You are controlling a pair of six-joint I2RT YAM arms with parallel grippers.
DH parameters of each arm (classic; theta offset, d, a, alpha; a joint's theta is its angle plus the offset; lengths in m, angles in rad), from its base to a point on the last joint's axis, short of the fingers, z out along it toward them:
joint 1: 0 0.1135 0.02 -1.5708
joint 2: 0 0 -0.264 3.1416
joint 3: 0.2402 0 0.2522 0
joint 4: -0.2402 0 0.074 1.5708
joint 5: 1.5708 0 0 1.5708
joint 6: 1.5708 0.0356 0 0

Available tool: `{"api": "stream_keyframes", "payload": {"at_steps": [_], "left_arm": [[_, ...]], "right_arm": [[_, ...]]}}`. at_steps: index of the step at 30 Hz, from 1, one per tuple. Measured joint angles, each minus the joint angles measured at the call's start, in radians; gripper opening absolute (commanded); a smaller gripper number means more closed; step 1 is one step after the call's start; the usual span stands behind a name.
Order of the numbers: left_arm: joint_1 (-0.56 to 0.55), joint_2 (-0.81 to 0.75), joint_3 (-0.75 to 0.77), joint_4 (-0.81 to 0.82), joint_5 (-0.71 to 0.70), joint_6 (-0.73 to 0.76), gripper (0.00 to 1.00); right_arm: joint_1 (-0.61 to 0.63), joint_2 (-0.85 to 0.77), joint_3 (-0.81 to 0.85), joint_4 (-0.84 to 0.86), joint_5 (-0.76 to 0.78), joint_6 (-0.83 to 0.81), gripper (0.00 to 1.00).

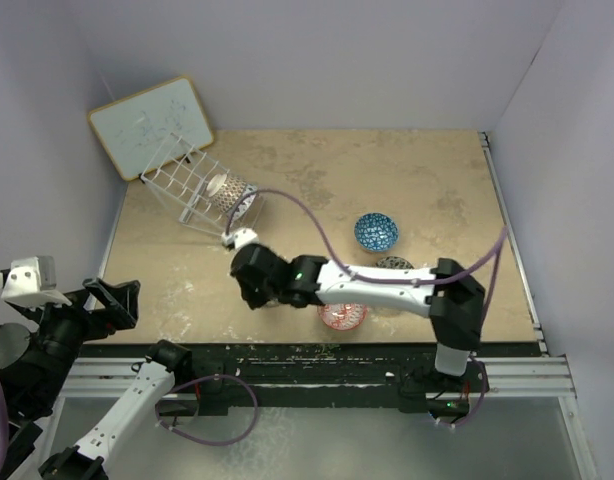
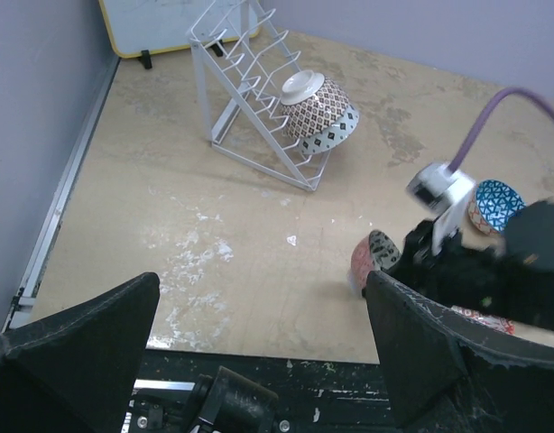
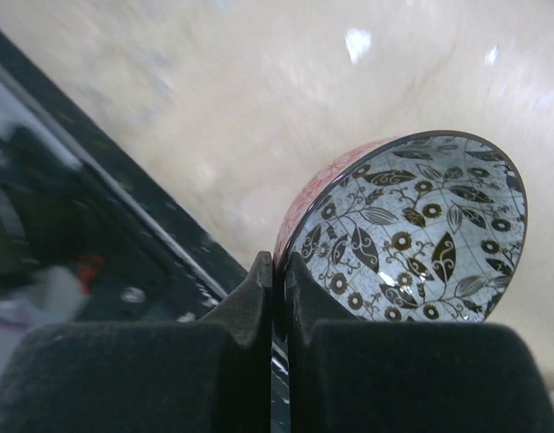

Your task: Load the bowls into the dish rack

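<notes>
1. At the far left of the table (image 1: 417, 170) you see the dish rack (image 1: 187, 185), with two bowls (image 2: 318, 113) resting in it.
2. Your right gripper (image 3: 277, 271) is clamped on the rim of a pink bowl (image 3: 403, 234), near the front edge.
3. Your left gripper (image 2: 261, 284) stands wide open.
4. One blue bowl (image 1: 375, 231) and one red bowl (image 1: 342, 316) lie on the table.
</notes>
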Motion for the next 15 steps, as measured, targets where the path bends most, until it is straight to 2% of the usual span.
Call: {"api": "stream_keyframes", "payload": {"at_steps": [7, 11, 15], "left_arm": [[0.0, 0.0, 0.035, -0.013, -0.01, 0.0, 0.99], [0.0, 0.0, 0.035, -0.023, -0.01, 0.0, 0.99], [0.0, 0.004, 0.043, -0.026, -0.01, 0.0, 0.99]], "right_arm": [[-0.249, -0.215, -0.093, 0.333, -0.306, 0.036, 0.0], [-0.357, -0.241, -0.158, 0.601, -0.483, 0.132, 0.0], [-0.415, -0.185, -0.192, 0.925, -0.67, 0.303, 0.0]]}}
